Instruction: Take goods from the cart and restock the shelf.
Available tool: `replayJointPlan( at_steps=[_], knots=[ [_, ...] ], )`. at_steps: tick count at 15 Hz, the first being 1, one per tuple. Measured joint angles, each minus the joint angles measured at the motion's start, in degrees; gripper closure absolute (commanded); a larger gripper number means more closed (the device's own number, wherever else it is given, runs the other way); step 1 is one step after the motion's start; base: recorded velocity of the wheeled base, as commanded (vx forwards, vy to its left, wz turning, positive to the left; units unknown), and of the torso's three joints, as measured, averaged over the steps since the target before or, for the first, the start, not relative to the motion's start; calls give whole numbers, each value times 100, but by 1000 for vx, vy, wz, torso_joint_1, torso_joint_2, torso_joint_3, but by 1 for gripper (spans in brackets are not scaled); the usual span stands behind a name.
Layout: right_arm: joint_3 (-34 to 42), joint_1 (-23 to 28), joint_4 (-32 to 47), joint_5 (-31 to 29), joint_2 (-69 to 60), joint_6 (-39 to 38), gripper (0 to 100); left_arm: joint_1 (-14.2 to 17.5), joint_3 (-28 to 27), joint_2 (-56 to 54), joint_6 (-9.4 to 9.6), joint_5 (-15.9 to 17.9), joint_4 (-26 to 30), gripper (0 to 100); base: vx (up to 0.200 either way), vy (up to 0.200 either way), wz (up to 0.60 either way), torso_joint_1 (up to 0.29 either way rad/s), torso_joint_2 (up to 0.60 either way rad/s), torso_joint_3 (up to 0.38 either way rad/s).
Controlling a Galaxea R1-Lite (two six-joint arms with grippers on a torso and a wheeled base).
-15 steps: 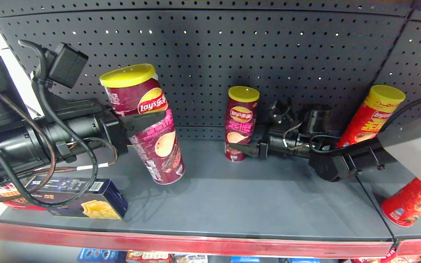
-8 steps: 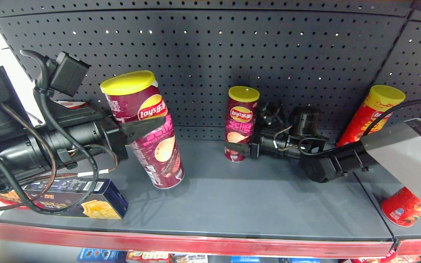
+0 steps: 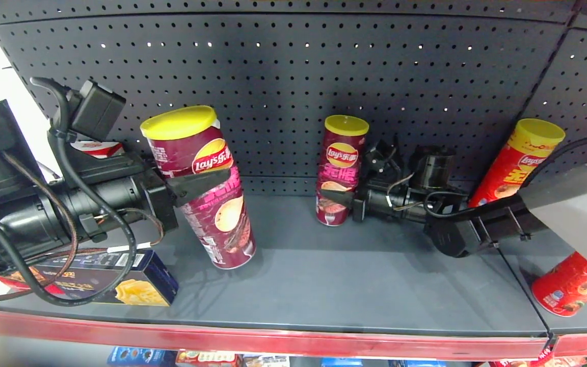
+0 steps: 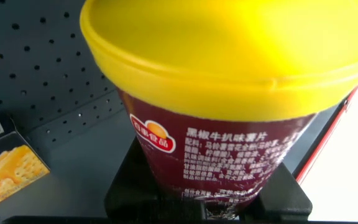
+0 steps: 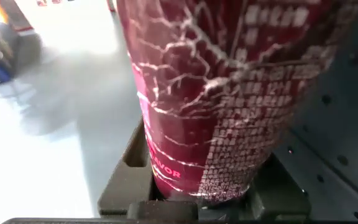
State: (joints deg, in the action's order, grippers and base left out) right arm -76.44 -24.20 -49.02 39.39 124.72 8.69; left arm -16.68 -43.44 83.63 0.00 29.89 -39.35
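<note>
From the head view the grey shelf [image 3: 349,290] carries four crisp cans and two boxes. Two cans are maroon with yellow lids and two are red: one leaning red can [image 3: 515,163] rests against the pegboard [image 3: 324,66], and one red can [image 3: 571,288] stands upright at the right. All lids are on, so the contents are hidden. The left gripper [image 3: 204,178] is clamped around the nearer maroon can [image 3: 224,219], which is tilted with its base low over the shelf's middle – whether it touches is unclear. The right gripper [image 3: 335,198] is closed on the farther maroon can [image 3: 342,153], which is slightly tilted by the back wall. A dark blue box [image 3: 125,280] lies at the front left, partly over a red box [image 3: 10,278]. The left wrist view looks down on the yellow lid [image 4: 229,50] – fingers [image 4: 284,196] press the can's sides. In the right wrist view dark jaws hug the cracked-pattern maroon wall.
</note>
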Motion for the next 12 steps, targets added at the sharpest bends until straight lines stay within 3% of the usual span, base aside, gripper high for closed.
replayJointPlan(
  at_steps=[3,8,12],
  knots=[
    [627,-99,-273,21,-450,11,100,-2,38,-105,-10,-1,16,100,0,0,0,0,0,0],
    [2892,-490,-1677,51,-1384,20,100,0,110,-190,-7,-1,33,100,0,0,0,0,0,0],
    [4127,-873,-2072,60,-1871,346,100,-2,110,-196,-7,-26,43,100,0,0,0,0,0,0]
  ],
)
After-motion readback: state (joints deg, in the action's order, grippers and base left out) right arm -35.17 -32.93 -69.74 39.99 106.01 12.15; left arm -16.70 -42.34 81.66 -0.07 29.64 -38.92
